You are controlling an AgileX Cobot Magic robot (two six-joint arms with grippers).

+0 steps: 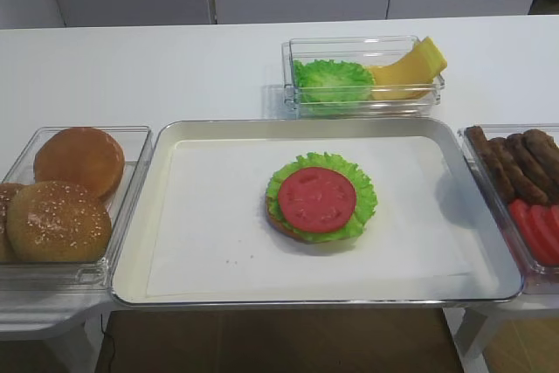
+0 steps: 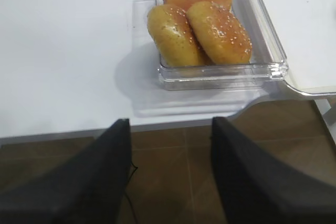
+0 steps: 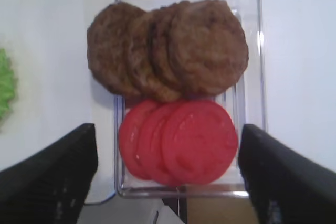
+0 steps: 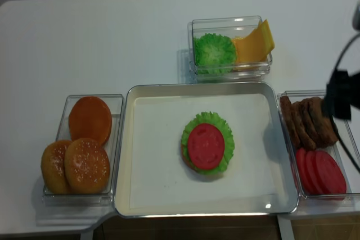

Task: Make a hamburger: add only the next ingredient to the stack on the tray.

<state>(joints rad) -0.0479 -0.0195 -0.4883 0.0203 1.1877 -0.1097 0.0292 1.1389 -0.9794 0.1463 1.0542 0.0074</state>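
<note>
Sitting flat on the lettuce [image 1: 323,194] of the stack [image 1: 320,198], a tomato slice [image 1: 316,199] already rests near the middle of the tray [image 1: 201,133], so the step looks done. The slice lies centred, with a frilly green rim showing all round it and a sliver of bun at the lower left edge.

The right gripper [image 3: 167,174] hangs with its fingers spread wide and empty above the side container [image 3: 252,51], over the spare tomato slices [image 3: 181,140] and patties [image 3: 168,48]. The left gripper [image 2: 170,174] also stands open and holds nothing, off the table edge short of the buns [image 2: 197,22].

By its look the slice is thin, light and glossy, so probably slick and a bit floppy; a pinch across the rim, one finger under the edge, should suit it better than pressing down on the face. Any nudge could slide it on the ruffled leaf, which itself looks soft and easily shifted. The spares overlap like shingles, so the top one at the right offers the freest edge.
</note>
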